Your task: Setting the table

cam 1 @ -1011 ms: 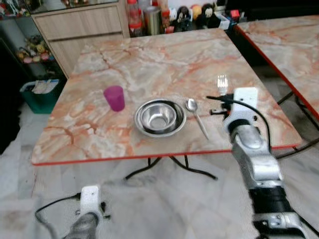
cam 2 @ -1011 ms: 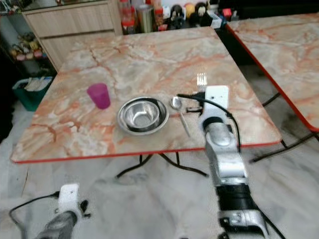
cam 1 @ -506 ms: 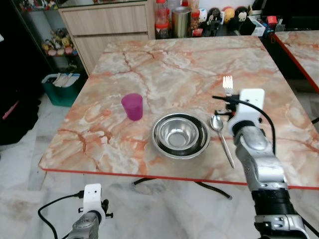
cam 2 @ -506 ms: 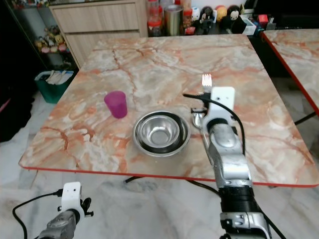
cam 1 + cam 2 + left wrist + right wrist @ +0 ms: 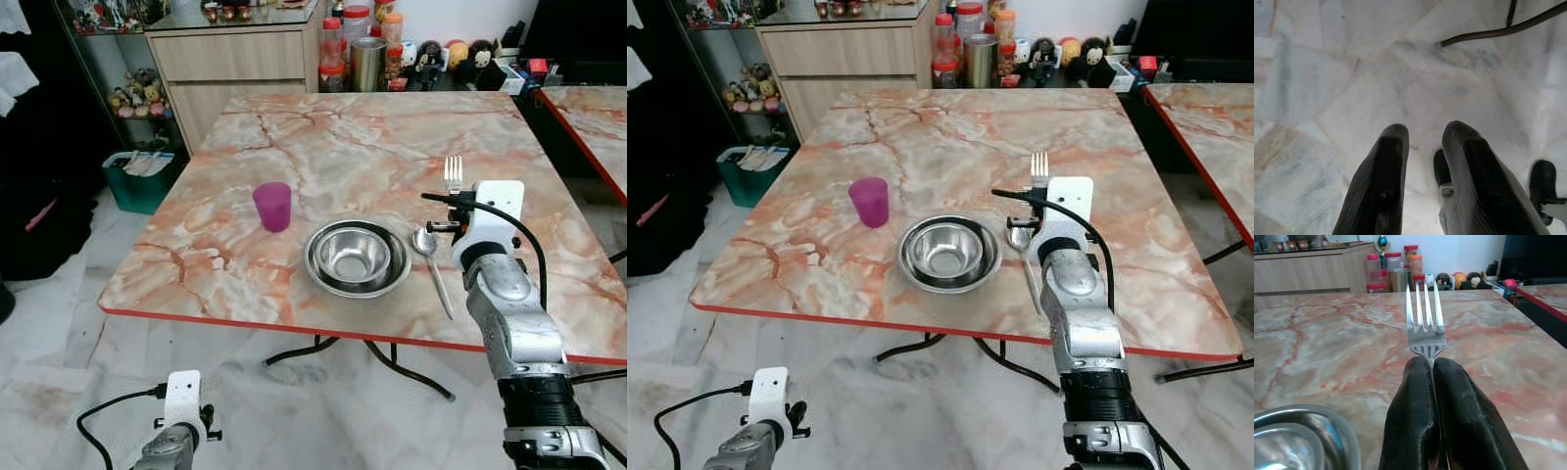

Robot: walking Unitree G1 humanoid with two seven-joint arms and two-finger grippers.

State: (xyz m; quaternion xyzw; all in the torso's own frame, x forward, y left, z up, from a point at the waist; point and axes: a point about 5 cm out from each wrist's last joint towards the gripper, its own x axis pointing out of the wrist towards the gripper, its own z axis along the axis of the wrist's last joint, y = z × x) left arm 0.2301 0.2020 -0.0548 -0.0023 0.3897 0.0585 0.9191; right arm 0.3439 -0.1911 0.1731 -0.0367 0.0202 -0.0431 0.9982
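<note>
Fork (image 5: 1425, 328) tines stick out past the tip of the right gripper (image 5: 1433, 364), whose two black fingers are pressed together on the neck and handle, so the utensil is carried lengthwise with tines pointing to the far side of the table (image 5: 323, 137). The arm holds it over the tabletop just right of the spoon (image 5: 432, 260), which lies beside the steel bowls (image 5: 357, 258), seemingly two nested, near the table's near edge. That position suggests the fork is meant to go down to the right of the spoon, parallel with it, to complete the place setting. A purple cup (image 5: 272, 207) stands to the left of the bowls, a little farther back, where a drink would sit. Jars and a metal canister (image 5: 368, 63) stand behind the far edge, away from the setting. The left gripper (image 5: 1422, 147) hangs idle low over the marble floor (image 5: 1327, 73), fingers slightly parted and holding nothing.
</note>
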